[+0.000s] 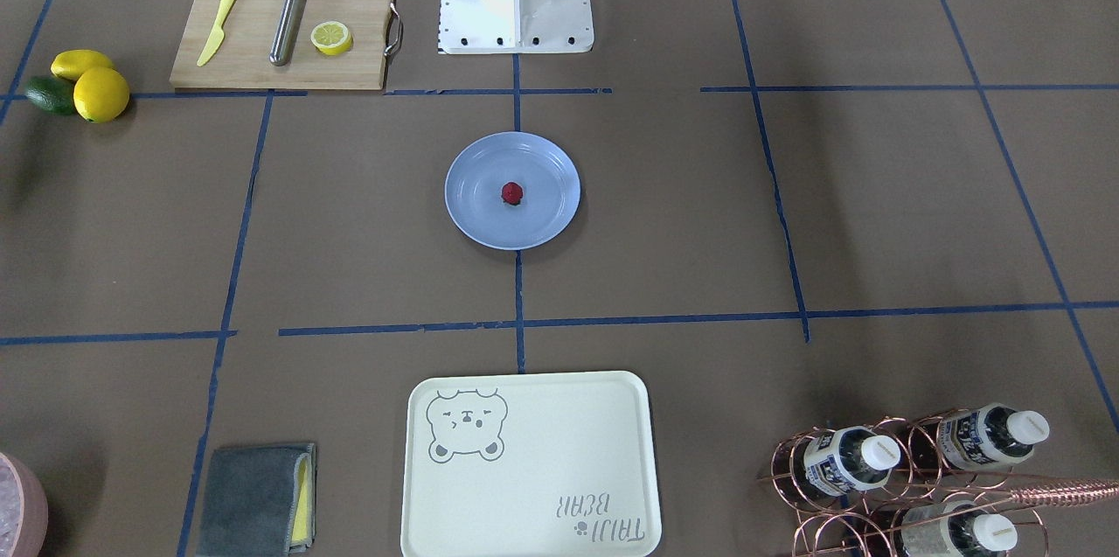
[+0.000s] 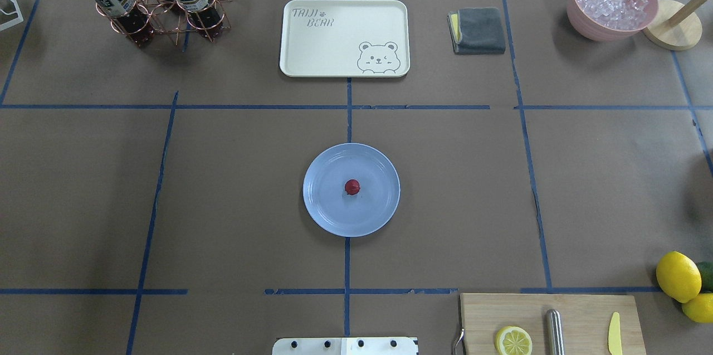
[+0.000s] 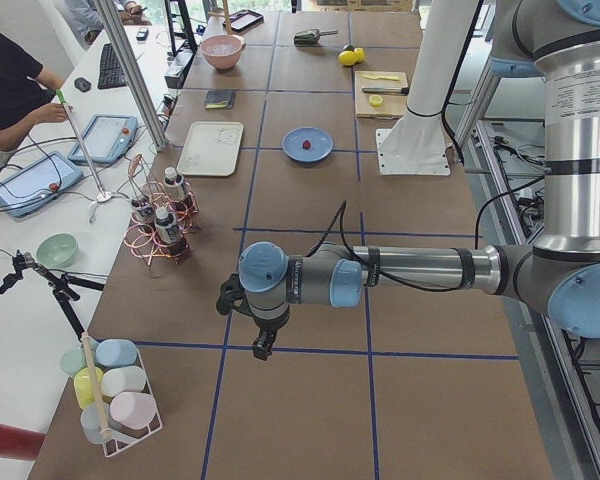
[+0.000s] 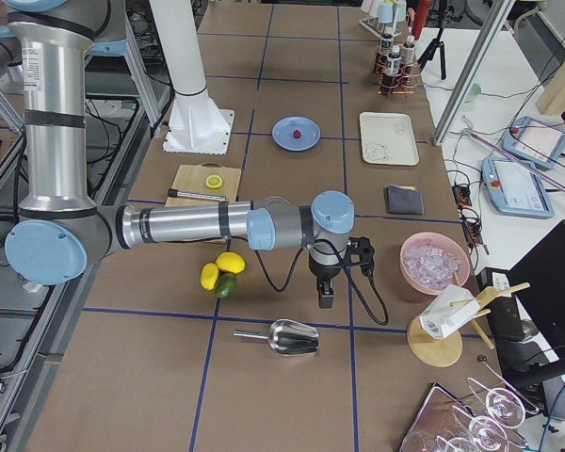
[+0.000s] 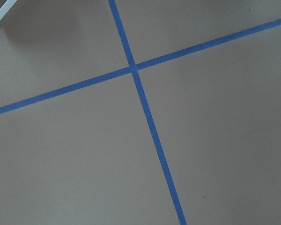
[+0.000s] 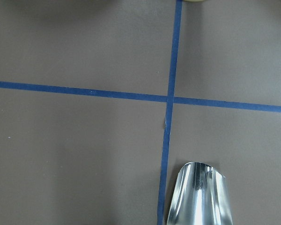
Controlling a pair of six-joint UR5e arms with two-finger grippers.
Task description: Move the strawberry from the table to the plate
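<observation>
The small dark-red strawberry (image 1: 512, 193) (image 2: 352, 187) lies in the middle of the light-blue plate (image 1: 546, 220) (image 2: 328, 213), which rests at the centre of the brown table (image 1: 350, 216). Neither gripper is near it. The left gripper (image 3: 263, 345) hangs over the table far off toward the robot's left end and shows only in the exterior left view. The right gripper (image 4: 326, 299) hangs near the robot's right end and shows clearly only in the exterior right view. I cannot tell whether either is open or shut. Both wrist views hold mostly paper and blue tape, the right one also a metal scoop.
A cream bear tray (image 2: 344, 37) and grey cloth (image 2: 478, 30) lie beyond the plate. A bottle rack (image 2: 156, 1) and a pink ice bowl (image 2: 611, 1) stand at the far corners. Cutting board (image 2: 548, 321) and lemons (image 2: 678, 277) sit near the base. A metal scoop (image 6: 199, 194) lies under the right wrist.
</observation>
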